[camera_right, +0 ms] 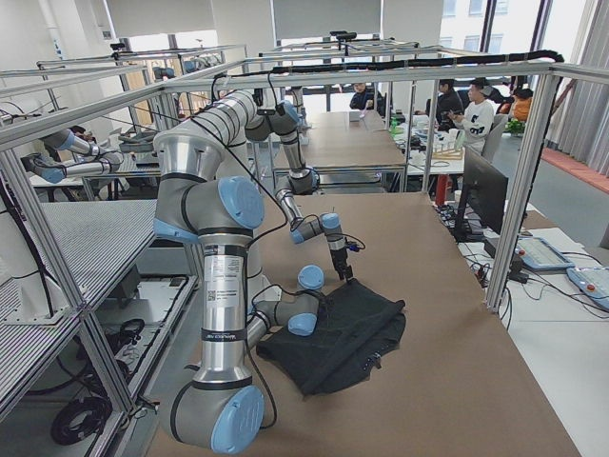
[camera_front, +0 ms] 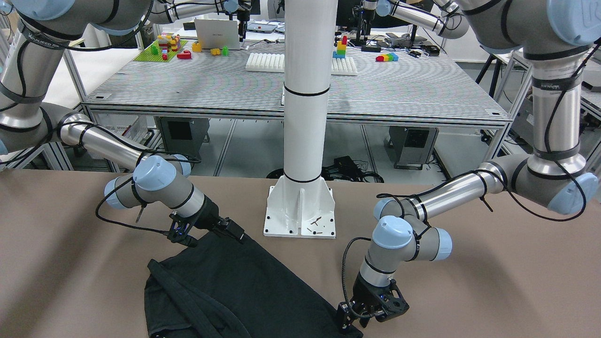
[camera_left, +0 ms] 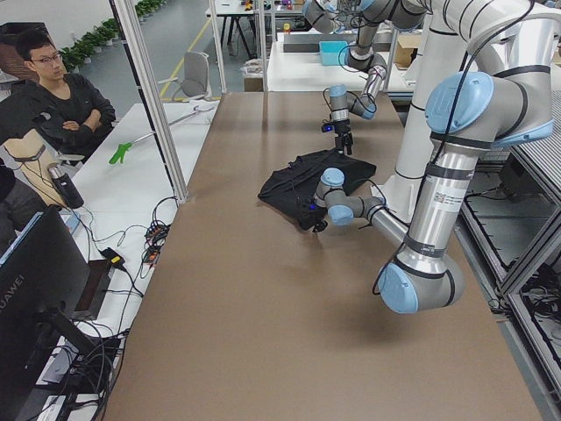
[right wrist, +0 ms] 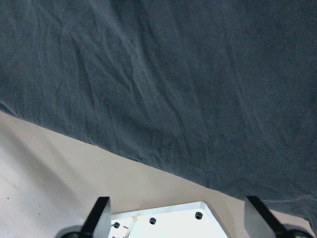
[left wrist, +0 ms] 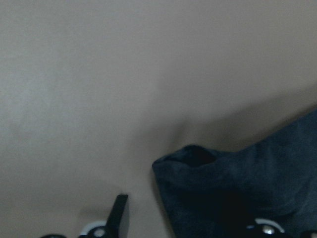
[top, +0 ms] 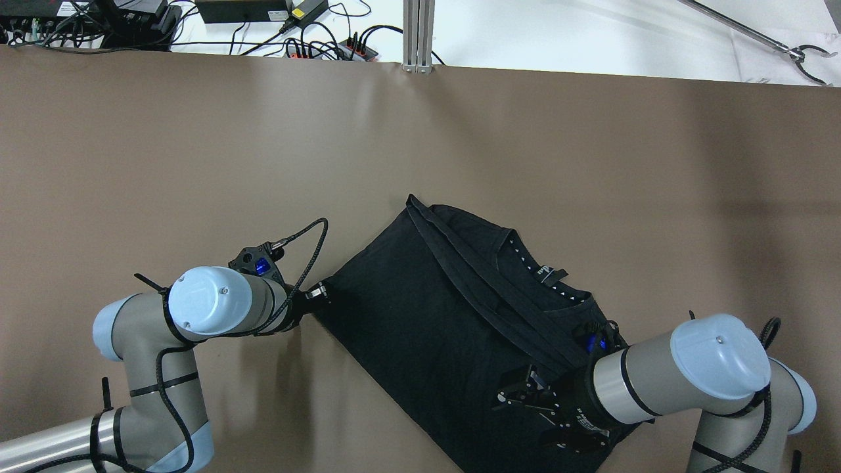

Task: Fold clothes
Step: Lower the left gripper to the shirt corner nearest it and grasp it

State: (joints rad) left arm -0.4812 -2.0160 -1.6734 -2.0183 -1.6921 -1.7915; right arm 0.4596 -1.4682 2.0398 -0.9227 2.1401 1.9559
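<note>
The black garment point(top: 420, 309) lies on the brown table point(top: 197, 164), turned at an angle, its collar point(top: 545, 272) facing up and a hemmed strip folded across it. It also shows in the front view point(camera_front: 235, 286). My left gripper point(top: 320, 292) is low at the garment's left corner. In the left wrist view it is open, one finger point(left wrist: 119, 218) on bare table and the fabric corner point(left wrist: 198, 158) between the jaws. My right gripper point(top: 525, 407) is open over the garment's edge nearest the robot. Its fingers point(right wrist: 101, 213) are spread wide and hold nothing.
The white pillar's base plate point(camera_front: 300, 211) stands on the table just behind the garment's near edge, also in the right wrist view point(right wrist: 163, 218). A second table with toy bricks point(camera_front: 169, 47) stands behind the robot. A seated person point(camera_left: 61, 96) watches from beyond the table's far side.
</note>
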